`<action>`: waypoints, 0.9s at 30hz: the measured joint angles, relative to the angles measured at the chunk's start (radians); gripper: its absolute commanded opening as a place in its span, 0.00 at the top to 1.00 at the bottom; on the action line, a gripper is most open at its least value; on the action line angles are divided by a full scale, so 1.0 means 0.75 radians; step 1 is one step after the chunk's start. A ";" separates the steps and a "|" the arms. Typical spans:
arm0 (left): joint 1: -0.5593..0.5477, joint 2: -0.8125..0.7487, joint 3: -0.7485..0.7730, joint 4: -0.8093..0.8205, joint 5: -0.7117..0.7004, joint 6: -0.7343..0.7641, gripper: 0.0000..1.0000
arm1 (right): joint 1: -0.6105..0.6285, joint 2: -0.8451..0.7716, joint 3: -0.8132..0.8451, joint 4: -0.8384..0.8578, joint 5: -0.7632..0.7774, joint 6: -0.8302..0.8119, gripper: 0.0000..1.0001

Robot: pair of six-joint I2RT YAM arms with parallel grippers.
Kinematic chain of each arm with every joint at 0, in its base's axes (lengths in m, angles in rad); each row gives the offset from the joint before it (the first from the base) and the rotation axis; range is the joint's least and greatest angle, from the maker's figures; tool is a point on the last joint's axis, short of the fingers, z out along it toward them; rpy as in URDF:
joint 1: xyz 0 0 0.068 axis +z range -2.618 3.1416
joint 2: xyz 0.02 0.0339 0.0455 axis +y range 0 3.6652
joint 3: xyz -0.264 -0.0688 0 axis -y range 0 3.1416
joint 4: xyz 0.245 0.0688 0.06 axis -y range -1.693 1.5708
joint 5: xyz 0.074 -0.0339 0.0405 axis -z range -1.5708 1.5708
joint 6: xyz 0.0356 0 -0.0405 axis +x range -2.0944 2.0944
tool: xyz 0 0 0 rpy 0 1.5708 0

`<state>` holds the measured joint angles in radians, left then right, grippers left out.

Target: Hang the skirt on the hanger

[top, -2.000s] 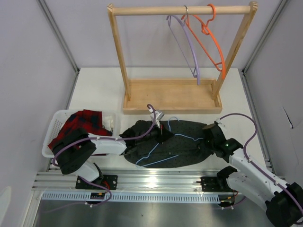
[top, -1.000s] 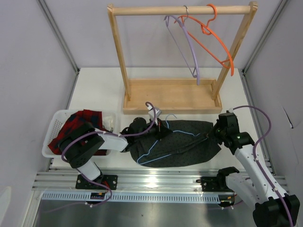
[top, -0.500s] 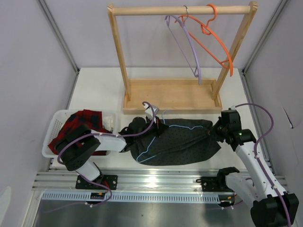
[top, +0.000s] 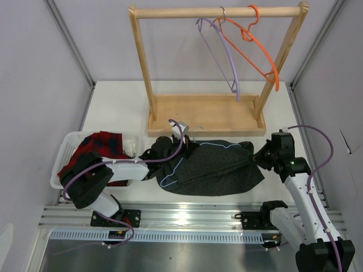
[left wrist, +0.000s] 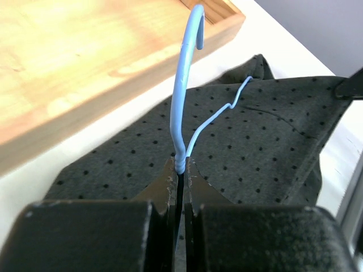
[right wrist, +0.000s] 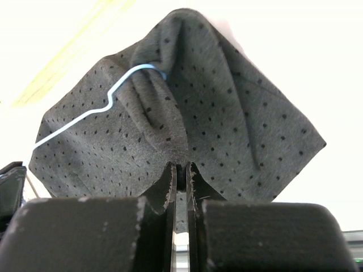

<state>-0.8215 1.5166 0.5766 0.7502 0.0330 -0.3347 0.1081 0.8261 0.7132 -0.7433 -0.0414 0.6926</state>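
The skirt [top: 218, 170], dark charcoal with fine dots, lies on the table in front of the rack, partly draped over the pale blue hanger [top: 165, 175]. My left gripper [top: 190, 148] is shut on the hanger's neck, just below the hook [left wrist: 182, 96]. The jaws [left wrist: 180, 165] pinch the wire, with skirt [left wrist: 272, 130] behind them. My right gripper [top: 258, 157] is shut on a bunched fold at the skirt's right end [right wrist: 227, 113]. The hanger's wire arm [right wrist: 108, 105] runs across the cloth and disappears under a fold ahead of that gripper [right wrist: 180, 170].
A wooden rack [top: 218, 116] stands behind the skirt, with a lilac hanger [top: 224, 54] and an orange hanger [top: 258, 54] on its bar. A white basket [top: 65, 156] at the left holds a red-and-navy plaid garment [top: 93, 150].
The right gripper has drawn the skirt's right end back and to the right. The cloth now covers more of the hanger, and the left gripper has carried the hanger's neck toward the rack.
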 measured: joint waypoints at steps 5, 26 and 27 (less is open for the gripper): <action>0.015 0.000 0.015 0.008 0.006 0.041 1.00 | -0.025 -0.006 0.000 0.001 -0.018 -0.019 0.96; 0.208 0.192 0.373 -0.064 0.485 0.191 1.00 | 0.041 -0.018 -0.076 0.034 0.008 -0.032 0.40; 0.211 0.215 0.380 -0.064 0.486 0.193 1.00 | 0.078 -0.031 -0.076 0.031 0.028 -0.021 0.40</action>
<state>-0.6632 1.6779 0.8616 0.7025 0.3973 -0.1902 0.1669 0.8028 0.6563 -0.7204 -0.0200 0.6769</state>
